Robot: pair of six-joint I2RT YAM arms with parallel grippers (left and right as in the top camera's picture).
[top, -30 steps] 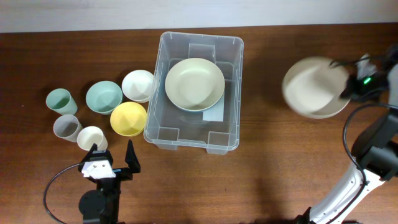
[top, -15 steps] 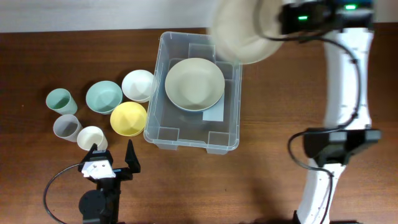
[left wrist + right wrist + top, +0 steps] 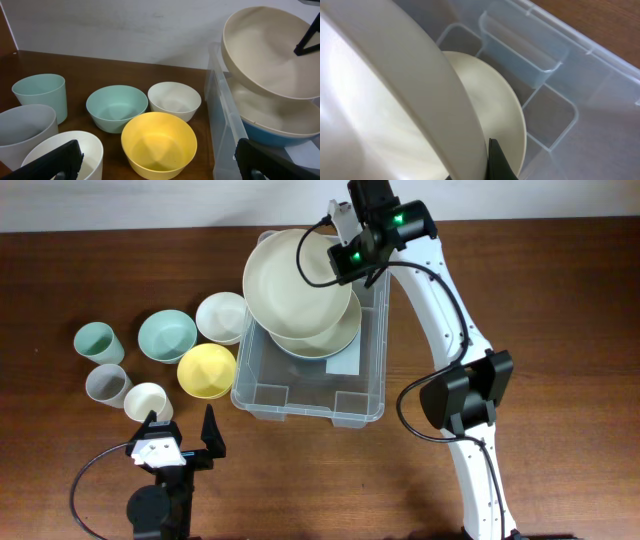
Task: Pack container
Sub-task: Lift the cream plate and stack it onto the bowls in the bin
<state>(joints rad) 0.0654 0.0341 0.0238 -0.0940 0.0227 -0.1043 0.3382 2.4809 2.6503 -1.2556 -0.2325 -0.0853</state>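
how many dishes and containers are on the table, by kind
clear plastic container: 1
large cream bowls: 2 (raised bowl, bowl in the container)
large blue bowl: 1 (under the cream bowl in the container)
small bowls: 3 (teal bowl, white bowl, yellow bowl)
cups: 3 (mint cup, grey cup, cream cup)
total: 10

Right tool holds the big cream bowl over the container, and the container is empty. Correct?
No, the container isn't empty: a large bowl already sits in it, under the cream bowl the right tool holds. Overhead view shows it.
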